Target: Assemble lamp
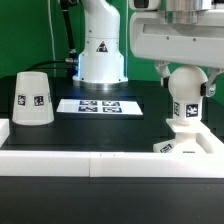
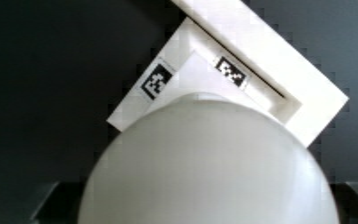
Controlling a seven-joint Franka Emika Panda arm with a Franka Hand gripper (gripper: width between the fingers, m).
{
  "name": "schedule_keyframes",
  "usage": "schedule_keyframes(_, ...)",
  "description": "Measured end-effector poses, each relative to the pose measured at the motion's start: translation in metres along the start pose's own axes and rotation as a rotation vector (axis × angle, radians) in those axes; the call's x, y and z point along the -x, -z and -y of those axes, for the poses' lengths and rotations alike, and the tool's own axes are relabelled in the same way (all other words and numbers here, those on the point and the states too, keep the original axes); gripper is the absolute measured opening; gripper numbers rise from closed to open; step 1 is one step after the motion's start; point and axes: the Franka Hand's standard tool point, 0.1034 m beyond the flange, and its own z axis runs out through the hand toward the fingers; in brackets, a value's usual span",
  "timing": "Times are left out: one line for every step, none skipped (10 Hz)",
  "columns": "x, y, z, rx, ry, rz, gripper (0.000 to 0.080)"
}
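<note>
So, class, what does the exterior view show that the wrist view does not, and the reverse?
Only the exterior view: the shade standing at the exterior view's left, the marker board, the robot pedestal and the gripper at the bulb. Only the wrist view: the bulb's rounded top close up, and two tags on the base seen from above. Both: the bulb sitting on the base.

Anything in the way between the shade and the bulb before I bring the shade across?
Nothing upright: only the flat marker board lies on the table between the shade and the bulb. The tool, though, sits right over the bulb, above the base.
</note>
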Motion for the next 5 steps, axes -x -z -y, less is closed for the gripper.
schedule_keyframes(0.0013,-0.0005,0.0005,-0.001,-0.101,0.003,0.0579)
schedule_keyframes(0.0019,-0.0007,0.0007,-0.001,-0.132,0.004,0.0579)
schedule_keyframes(0.0031,-0.0011,0.0014,-0.003,-0.203,0.008,0.0579)
schedule_keyframes(0.0038,-0.0013,0.0016,-0.004,-0.23,0.01,0.0579)
schedule_keyframes(0.0044,-0.0015,0.0019,-0.01,-0.334,0.022,0.0579)
